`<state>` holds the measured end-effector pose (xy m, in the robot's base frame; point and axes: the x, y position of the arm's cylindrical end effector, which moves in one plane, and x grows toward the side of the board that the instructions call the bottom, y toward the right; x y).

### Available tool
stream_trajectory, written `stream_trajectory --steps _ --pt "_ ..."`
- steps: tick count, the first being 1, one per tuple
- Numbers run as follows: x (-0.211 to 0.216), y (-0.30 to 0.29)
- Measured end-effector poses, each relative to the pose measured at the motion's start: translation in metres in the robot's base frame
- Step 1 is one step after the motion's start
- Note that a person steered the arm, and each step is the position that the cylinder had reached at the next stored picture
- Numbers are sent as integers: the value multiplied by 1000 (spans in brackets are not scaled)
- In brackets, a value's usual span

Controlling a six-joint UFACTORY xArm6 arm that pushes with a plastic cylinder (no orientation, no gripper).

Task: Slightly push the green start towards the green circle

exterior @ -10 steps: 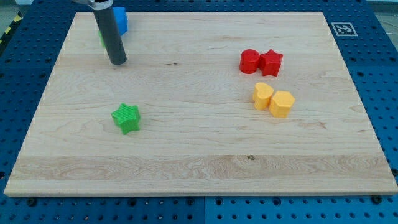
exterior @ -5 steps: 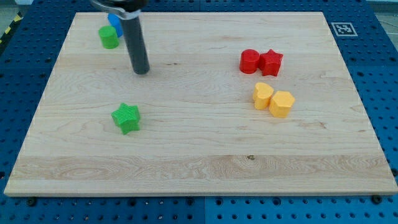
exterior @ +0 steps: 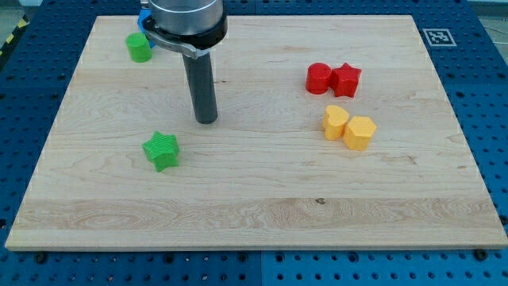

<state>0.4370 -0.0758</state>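
On the wooden board (exterior: 262, 206), my tip (exterior: 206, 119) rests at a point up and to the view's right of the green star (exterior: 162, 150), near it but clear of it. The rod carries no fingers or jaws, so no open or closed state applies.

The green star lies in the left half of the board, below centre height. The green circle (exterior: 139, 47) stands near the view's top left corner, well apart from the star and directly above it in the view. A blue block (exterior: 145, 19) sits just beside the green circle toward the view's top right; the arm's housing hides most of it, so its shape cannot be determined.

At the view's right, a red circle (exterior: 319, 78) and a red star (exterior: 346, 79) touch side by side. Below them, a yellow heart (exterior: 336, 122) and a yellow hexagon (exterior: 359, 132) also touch each other.
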Motion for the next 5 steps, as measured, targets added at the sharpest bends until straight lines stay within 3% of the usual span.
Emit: stream_trajectory --steps 2,5 --pt "3 10" --pt "60 23"
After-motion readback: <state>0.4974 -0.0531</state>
